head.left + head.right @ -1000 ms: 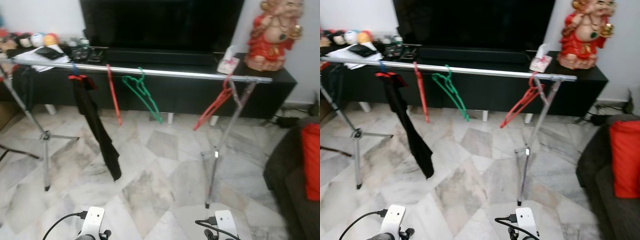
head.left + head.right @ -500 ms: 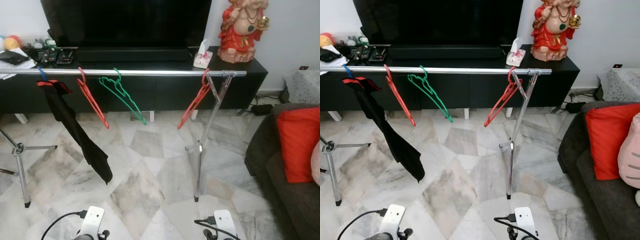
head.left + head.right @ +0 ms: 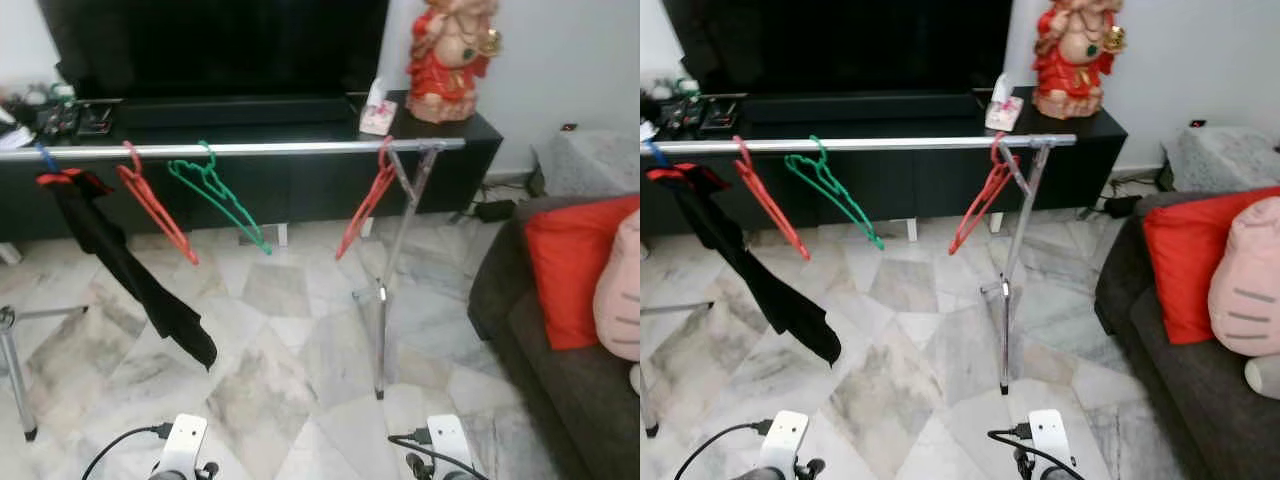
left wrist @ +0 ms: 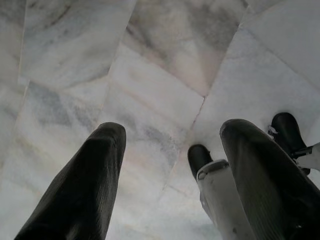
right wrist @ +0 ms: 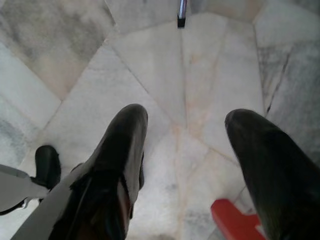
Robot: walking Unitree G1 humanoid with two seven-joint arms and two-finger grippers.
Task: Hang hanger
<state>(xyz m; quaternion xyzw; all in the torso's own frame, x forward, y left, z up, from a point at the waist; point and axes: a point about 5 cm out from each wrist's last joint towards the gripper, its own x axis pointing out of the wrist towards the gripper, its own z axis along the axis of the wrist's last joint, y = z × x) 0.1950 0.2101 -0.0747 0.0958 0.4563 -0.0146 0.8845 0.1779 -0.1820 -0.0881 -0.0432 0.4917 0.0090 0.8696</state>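
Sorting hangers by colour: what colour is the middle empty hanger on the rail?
Green hanger, clearest in the left eye view.

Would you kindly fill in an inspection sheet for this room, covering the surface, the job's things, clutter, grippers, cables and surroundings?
Surface: marble floor, bare under the rail.
Job's things: silver rail on a stand; on it a black garment, a red hanger, a green hanger and a second red hanger beside the stand's upright.
Clutter: small items on the black cabinet, a tissue box.
Grippers: left gripper open, low over the floor; right gripper open, a red thing below it.
Cables: black leads at both wrists.
Surroundings: TV, red statue, sofa with red cushion.
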